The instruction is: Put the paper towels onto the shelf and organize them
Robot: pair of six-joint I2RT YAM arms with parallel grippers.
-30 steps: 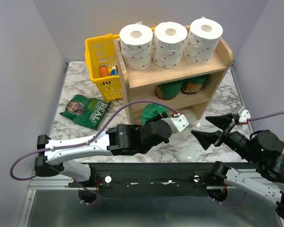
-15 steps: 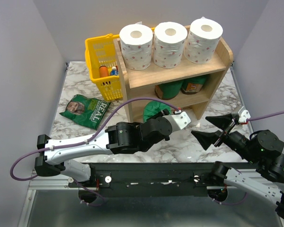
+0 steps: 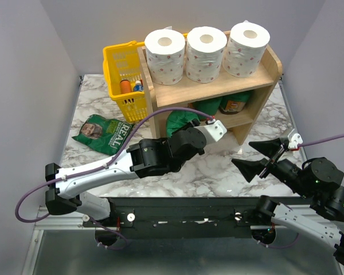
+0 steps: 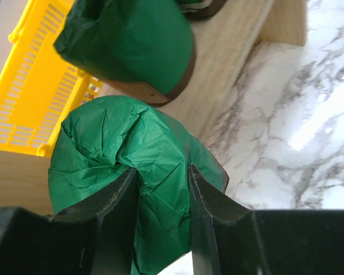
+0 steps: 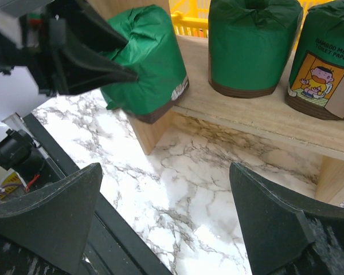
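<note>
Three white dotted paper towels [image 3: 206, 46] stand on the top of the wooden shelf [image 3: 218, 87]. Two green-wrapped rolls [image 3: 236, 103] stand on its lower tier [image 5: 258, 117]. My left gripper [image 4: 163, 172] is shut on the crumpled top of a third green roll [image 4: 126, 149]. That roll [image 5: 152, 57] is tilted at the left end of the lower tier, beside another green roll [image 4: 132, 43]. In the top view the held roll [image 3: 178, 121] sits at the shelf's left front. My right gripper [image 3: 245, 153] [image 5: 166, 169] hangs open over the marble, right of the shelf, with nothing between its fingers.
A yellow basket [image 3: 121, 74] holding small bottles stands against the shelf's left side. A flat green bag marked "REAL" [image 3: 103, 134] lies on the marble table [image 3: 218, 172] at the left. The left arm's purple cable [image 3: 160, 112] arcs in front of the shelf.
The left arm has carried the green roll away from me and up, from the table in front of the shelf to the left end of the lower tier. The right arm is still.
</note>
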